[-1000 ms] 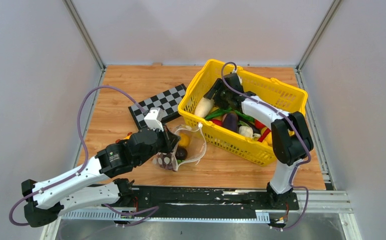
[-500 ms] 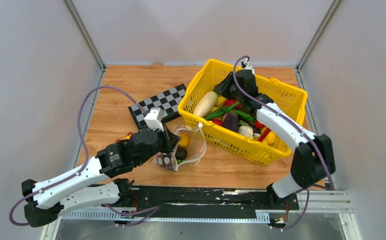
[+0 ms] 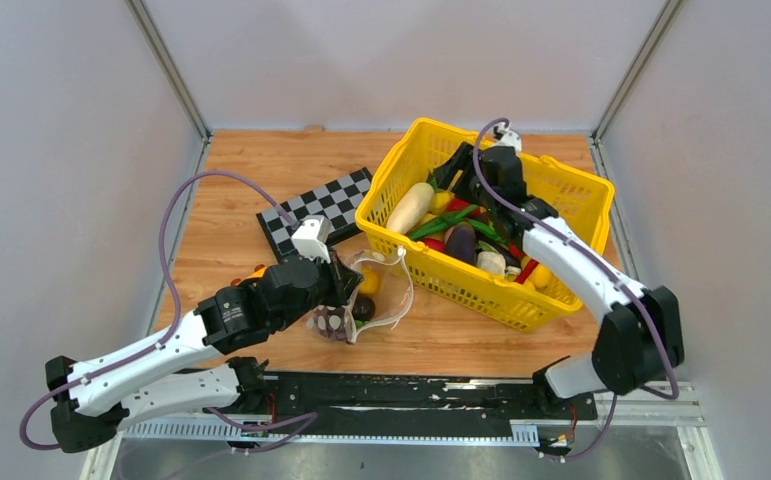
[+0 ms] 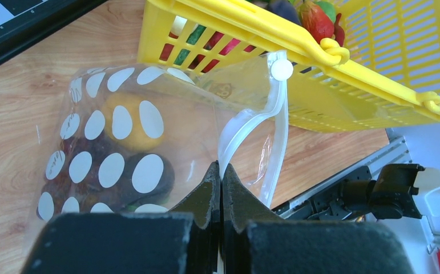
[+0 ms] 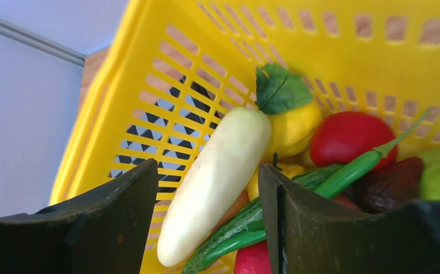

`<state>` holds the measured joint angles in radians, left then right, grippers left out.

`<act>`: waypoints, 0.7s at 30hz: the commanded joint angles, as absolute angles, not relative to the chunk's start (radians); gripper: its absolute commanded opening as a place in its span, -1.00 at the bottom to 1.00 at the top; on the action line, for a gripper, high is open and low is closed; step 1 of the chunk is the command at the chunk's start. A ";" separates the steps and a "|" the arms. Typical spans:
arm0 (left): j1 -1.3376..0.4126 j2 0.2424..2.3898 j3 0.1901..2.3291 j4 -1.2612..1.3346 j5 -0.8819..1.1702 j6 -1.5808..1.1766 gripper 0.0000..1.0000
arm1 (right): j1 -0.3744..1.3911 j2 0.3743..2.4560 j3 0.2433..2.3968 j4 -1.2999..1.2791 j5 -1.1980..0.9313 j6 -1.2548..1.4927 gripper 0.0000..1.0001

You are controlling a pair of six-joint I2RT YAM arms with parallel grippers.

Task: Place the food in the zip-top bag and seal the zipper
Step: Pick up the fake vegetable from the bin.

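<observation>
The zip-top bag (image 3: 376, 290) lies on the wood between the arms, clear with white dots (image 4: 120, 142). A yellow fruit (image 4: 123, 123) and a dark purple piece (image 4: 149, 177) show inside it. My left gripper (image 4: 221, 170) is shut on the bag's mouth edge, pinching the zipper (image 4: 246, 123) and holding the mouth up. More food fills the yellow basket (image 3: 391, 165). My right gripper (image 5: 208, 171) hangs open over it, the long cream-white vegetable (image 5: 217, 182) below the gap, not held. In the top view that vegetable (image 3: 409, 207) lies at the basket's left end, the right gripper (image 3: 459, 172) above it.
A black-and-white checkerboard (image 3: 321, 205) lies left of the basket, behind the bag. In the basket are a red fruit (image 5: 346, 137), green beans (image 5: 354, 168), a yellow leafy fruit (image 5: 291, 123) and an eggplant (image 3: 459, 242). The basket wall (image 4: 297, 45) stands close behind the bag.
My right gripper has drawn up and back from the cream-white vegetable toward the basket's far side; the vegetable stays in the basket. The left arm and bag have barely moved.
</observation>
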<state>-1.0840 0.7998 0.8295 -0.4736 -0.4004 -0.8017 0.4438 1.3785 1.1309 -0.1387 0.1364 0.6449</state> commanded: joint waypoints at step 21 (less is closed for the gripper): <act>-1.082 0.757 0.831 -0.457 -0.433 -0.805 -1.00 | 0.439 1.758 1.262 -0.085 -0.083 0.849 -0.44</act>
<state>-1.0840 0.7746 0.8291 -0.4831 -0.4072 -0.8017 0.4397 1.8591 1.3029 -0.1268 -0.0978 0.8513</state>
